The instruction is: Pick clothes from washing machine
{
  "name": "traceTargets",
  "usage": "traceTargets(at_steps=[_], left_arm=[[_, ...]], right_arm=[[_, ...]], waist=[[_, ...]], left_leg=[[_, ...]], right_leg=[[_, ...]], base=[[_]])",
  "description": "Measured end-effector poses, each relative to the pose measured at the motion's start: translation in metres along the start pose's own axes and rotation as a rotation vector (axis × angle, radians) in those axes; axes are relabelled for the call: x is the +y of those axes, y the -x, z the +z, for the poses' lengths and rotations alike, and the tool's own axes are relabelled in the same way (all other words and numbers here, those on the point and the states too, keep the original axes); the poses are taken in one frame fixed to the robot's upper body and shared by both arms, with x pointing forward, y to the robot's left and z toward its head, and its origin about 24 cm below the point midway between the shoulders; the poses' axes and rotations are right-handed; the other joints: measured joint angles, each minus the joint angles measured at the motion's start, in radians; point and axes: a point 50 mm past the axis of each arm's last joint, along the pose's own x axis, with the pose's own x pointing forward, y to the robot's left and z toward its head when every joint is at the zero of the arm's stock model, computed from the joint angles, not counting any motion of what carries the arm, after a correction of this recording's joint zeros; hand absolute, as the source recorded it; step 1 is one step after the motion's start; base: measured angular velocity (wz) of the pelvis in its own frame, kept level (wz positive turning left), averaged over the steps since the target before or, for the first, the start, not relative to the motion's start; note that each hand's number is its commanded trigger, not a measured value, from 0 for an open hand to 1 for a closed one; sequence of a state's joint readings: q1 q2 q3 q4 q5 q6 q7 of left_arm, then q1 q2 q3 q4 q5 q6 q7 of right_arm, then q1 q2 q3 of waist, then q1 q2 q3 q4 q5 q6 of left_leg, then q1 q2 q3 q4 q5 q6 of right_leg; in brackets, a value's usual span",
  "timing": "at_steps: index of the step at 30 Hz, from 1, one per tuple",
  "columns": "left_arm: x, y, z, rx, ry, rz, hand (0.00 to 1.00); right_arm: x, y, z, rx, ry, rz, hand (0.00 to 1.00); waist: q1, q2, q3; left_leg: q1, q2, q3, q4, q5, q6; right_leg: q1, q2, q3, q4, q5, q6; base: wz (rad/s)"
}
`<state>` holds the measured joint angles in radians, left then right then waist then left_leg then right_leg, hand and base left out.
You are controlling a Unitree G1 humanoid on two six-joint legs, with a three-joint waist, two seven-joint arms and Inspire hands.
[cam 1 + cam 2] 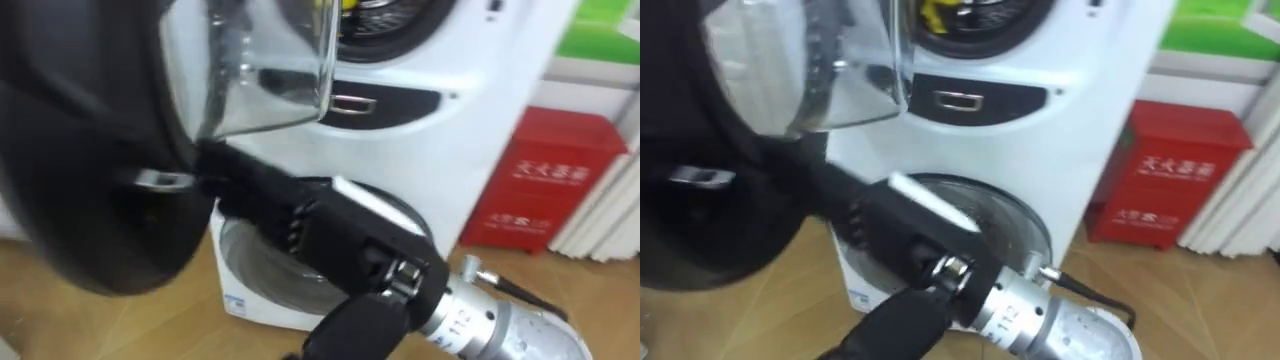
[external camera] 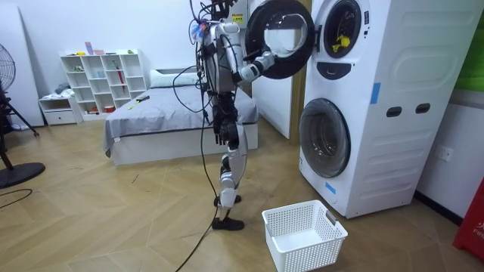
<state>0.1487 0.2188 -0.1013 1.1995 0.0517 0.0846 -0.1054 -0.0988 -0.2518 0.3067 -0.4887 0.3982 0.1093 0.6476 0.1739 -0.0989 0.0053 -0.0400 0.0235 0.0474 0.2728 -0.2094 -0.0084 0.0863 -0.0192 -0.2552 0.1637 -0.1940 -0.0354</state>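
Note:
A yellow cloth (image 1: pixel 330 5) lies in the drum of the upper washing machine (image 2: pixel 355 45), which is stacked on a lower one. The upper machine's round door (image 1: pixel 265 70) stands swung out wide to my left, its glass bowl facing me. My right hand (image 1: pixel 290 215) reaches up from the lower right, its fingers lying fairly straight against the door's dark rim. In the room view I stand upright in front of the machines with that arm raised to the door (image 2: pixel 280 38).
The lower machine's round door (image 1: pixel 300 270) is closed. A white laundry basket (image 2: pixel 302 236) sits on the wooden floor by my feet. A red box (image 1: pixel 560 180) stands right of the machines. A bed (image 2: pixel 174 121) and a white shelf (image 2: pixel 102 79) are behind me.

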Motion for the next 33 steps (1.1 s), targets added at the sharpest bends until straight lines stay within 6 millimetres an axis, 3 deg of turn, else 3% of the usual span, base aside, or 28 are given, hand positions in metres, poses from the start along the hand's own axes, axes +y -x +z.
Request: traceTargets(at_steps=[6, 21, 26, 33], left_arm=[[-0.001, 0.0, 0.002, -0.007, 0.001, -0.006, 0.0], [0.001, 0.0, 0.005, -0.016, 0.002, 0.016, 0.0], [0.002, 0.0, 0.002, -0.01, 0.025, 0.02, 0.0], [0.004, 0.0, 0.0, -0.008, 0.049, 0.027, 0.0]], right_arm=[[0.002, -0.001, 0.0, 0.007, 0.015, 0.06, 0.0], [0.003, -0.001, 0.0, 0.015, 0.021, 0.066, 0.0], [-0.001, 0.002, -0.001, 0.056, 0.075, 0.047, 0.0], [-0.014, 0.015, -0.002, 0.102, 0.123, -0.108, 0.0]], waist=[[0.015, 0.011, 0.0075], [0.022, 0.006, 0.0067], [0.004, 0.006, 0.0067], [-0.038, 0.02, 0.0088]], left_leg=[[-0.002, -0.017, -0.021, -0.007, -0.003, 0.007], [0.02, -0.019, -0.021, -0.037, -0.002, 0.01], [0.019, -0.019, -0.022, -0.034, -0.002, 0.01], [0.016, -0.019, -0.022, -0.033, -0.003, 0.011]], right_leg=[[0.006, -0.014, -0.02, 0.003, -0.008, 0.012], [0.016, -0.016, -0.021, 0.005, -0.008, 0.013], [0.016, -0.016, -0.017, 0.005, -0.008, 0.013], [0.017, -0.016, -0.018, 0.005, -0.008, 0.014]], base=[[0.1], [0.0], [0.01], [0.0]])
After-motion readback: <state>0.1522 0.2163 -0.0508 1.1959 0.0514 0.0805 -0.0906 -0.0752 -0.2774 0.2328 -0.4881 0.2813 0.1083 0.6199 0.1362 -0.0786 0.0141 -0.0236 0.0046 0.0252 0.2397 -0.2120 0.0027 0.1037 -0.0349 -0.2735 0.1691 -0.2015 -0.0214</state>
